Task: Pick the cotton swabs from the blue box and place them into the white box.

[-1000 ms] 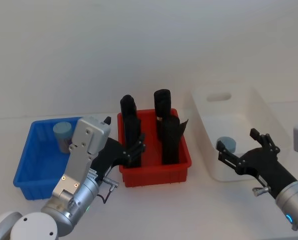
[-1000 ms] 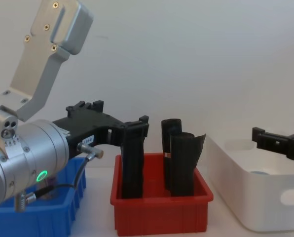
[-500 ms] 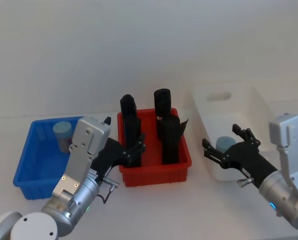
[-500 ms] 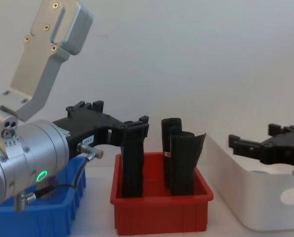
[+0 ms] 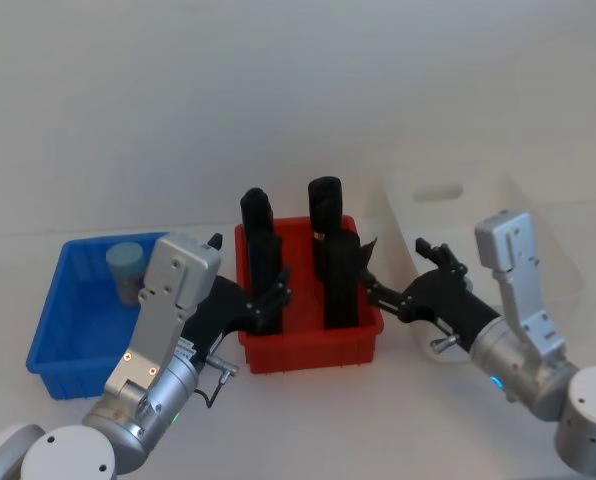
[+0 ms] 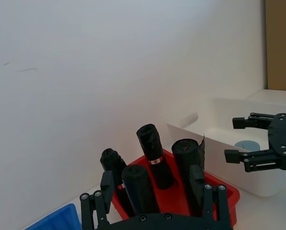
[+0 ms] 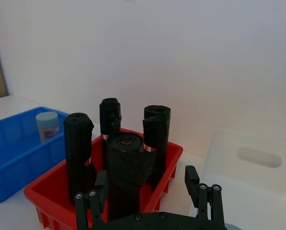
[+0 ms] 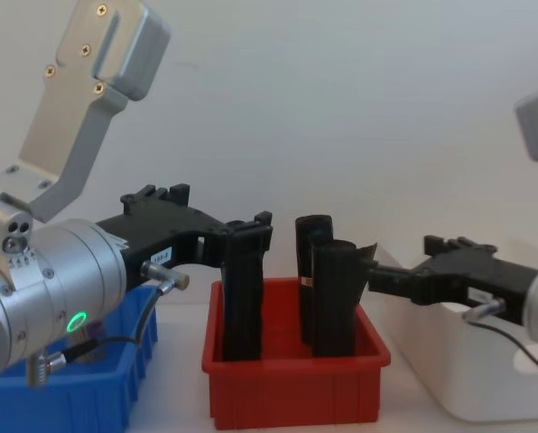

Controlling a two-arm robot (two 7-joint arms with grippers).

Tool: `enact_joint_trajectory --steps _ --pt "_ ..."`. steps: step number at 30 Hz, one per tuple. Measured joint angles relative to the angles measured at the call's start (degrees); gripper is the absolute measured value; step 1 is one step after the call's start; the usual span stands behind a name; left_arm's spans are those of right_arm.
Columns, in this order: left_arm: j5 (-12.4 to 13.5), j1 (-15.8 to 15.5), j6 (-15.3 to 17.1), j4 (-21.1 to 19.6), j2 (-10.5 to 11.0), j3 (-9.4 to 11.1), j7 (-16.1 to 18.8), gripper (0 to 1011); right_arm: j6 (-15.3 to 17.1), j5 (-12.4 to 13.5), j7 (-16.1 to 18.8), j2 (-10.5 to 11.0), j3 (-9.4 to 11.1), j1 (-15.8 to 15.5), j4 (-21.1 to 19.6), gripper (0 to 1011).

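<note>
White wall [image 5: 278, 90] behind; at the frame's left, cotton swabs [image 5: 126, 266] stand in the blue box [image 5: 83, 325], a light, probably slick jar, best gripped below its lid. Spread and empty, left gripper [image 5: 248, 275] and right gripper [image 5: 398, 272] flank the red bin [image 5: 308, 350].

I see a row on the worktop [image 5: 398, 430]: left box [image 5: 53, 352] with a swab jar [image 5: 126, 268] at its back edge, middle bin [image 5: 308, 350] holding rolls [image 5: 338, 285], tub [image 5: 418, 212] at right.

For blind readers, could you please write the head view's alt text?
Open left gripper and open right gripper flank a red bin of black rolls. One cotton swab jar stands in the blue box; the white box is at right.
</note>
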Motion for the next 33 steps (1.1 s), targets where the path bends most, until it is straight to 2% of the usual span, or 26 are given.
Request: enact_joint_trajectory --steps 6,8,24,29,33 --pt "0.0 0.0 0.0 0.0 0.0 0.0 0.0 1003 -1.7 -0.8 1.9 -1.8 -0.6 3.6 5.8 1001" --pt "0.0 0.0 0.0 0.0 0.0 0.0 0.0 1003 -2.7 -1.1 2.8 -2.7 -0.9 5.6 9.2 1002" --pt "0.0 0.0 0.0 0.0 0.0 0.0 0.0 1003 -7.7 -1.3 6.0 -7.0 -2.3 14.5 25.0 1000" --pt "0.0 0.0 0.0 0.0 0.0 0.0 0.0 1003 -9.3 -1.2 6.9 -8.1 -2.6 17.0 29.5 917" --pt "0.0 0.0 0.0 0.0 0.0 0.0 0.0 1003 -10.3 -1.1 7.4 -8.7 -2.7 18.4 32.1 800"
